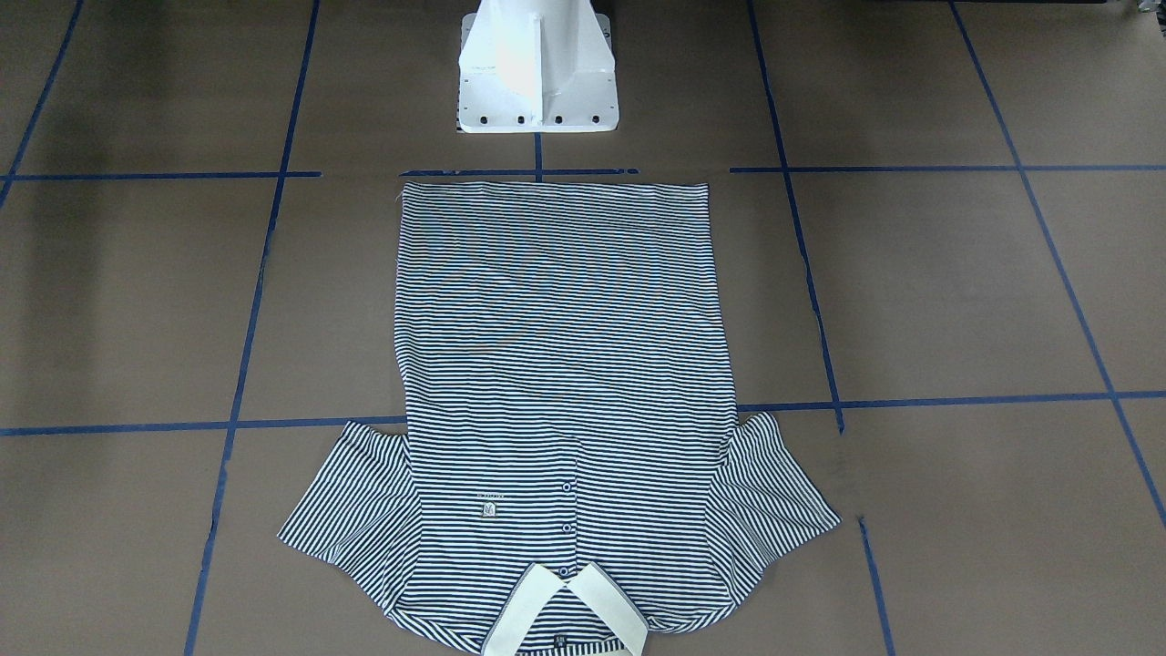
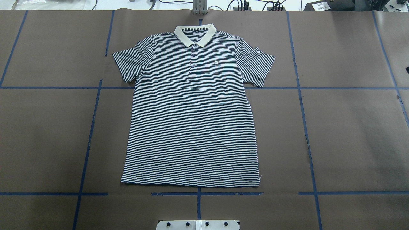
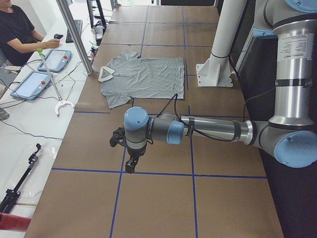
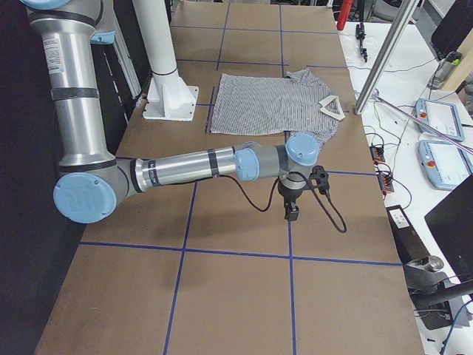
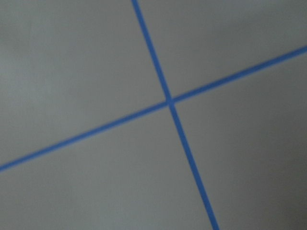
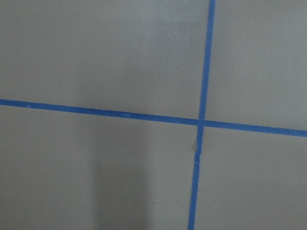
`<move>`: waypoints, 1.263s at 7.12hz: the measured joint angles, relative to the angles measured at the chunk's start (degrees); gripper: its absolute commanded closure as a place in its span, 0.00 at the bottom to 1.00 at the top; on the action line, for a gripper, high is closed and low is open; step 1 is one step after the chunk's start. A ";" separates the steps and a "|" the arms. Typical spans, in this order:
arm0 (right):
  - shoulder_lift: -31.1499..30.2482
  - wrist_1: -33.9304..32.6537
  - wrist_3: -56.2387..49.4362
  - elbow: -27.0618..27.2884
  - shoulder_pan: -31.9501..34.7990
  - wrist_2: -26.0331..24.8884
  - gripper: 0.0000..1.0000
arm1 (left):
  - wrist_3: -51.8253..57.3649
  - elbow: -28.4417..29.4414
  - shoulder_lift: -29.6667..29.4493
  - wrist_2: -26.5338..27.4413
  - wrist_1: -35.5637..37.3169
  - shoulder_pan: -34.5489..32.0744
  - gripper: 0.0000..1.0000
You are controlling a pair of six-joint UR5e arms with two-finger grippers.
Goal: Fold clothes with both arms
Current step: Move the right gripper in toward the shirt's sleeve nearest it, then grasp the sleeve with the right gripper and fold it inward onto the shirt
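The striped polo shirt [image 2: 191, 111] lies flat and spread out face up in the middle of the table, with its cream collar [image 2: 195, 34] at the far side and its hem toward the robot's base. It also shows in the front-facing view [image 1: 565, 364]. My left gripper [image 3: 131, 166] hangs over bare table far to the shirt's left, seen only in the left side view. My right gripper [image 4: 293, 214] hangs over bare table far to the shirt's right, seen in the right side view and at the top edge of the left side view. I cannot tell whether either is open or shut. Both wrist views show only brown table with blue tape lines.
The white pedestal [image 1: 537, 73] stands just behind the shirt's hem. Blue tape lines [image 2: 306, 88] divide the brown table top. A bench with tablets [image 3: 32, 84], cables and a seated person [image 3: 20, 29] runs along the far side, behind a metal pole [image 3: 74, 34].
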 measured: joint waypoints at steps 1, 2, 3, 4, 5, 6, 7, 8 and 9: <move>4.05 3.43 3.09 -3.00 -2.85 -0.16 0.00 | -1.30 1.74 -1.17 -0.08 -5.69 0.69 0.00; 7.76 7.54 6.22 -6.97 -5.25 -0.10 0.00 | -4.73 2.91 -1.72 -0.19 -11.95 1.21 0.00; 10.98 13.06 10.47 -10.92 -8.04 -0.32 0.00 | -9.73 3.83 -2.75 -0.20 -16.87 2.20 0.00; 13.55 19.12 17.35 -13.78 -11.70 -2.59 0.00 | -13.94 5.02 -4.54 -0.01 -19.44 5.07 0.00; 16.30 24.99 25.49 -16.63 -15.56 -6.48 0.00 | -17.37 6.26 -6.66 0.73 -20.38 9.11 0.00; 20.04 29.00 31.75 -20.54 -18.87 -9.43 0.00 | -20.38 7.18 -8.27 1.77 -20.77 11.68 0.00; 24.87 30.83 34.82 -25.55 -21.17 -11.87 0.00 | -22.88 7.66 -9.43 2.32 -20.99 12.83 0.00; 28.92 31.51 36.08 -29.71 -22.81 -14.41 0.00 | -25.23 7.72 -10.34 2.45 -21.08 13.26 0.00; 31.70 32.31 36.67 -32.90 -24.54 -17.19 0.00 | -28.04 7.67 -11.18 2.46 -21.12 13.41 0.00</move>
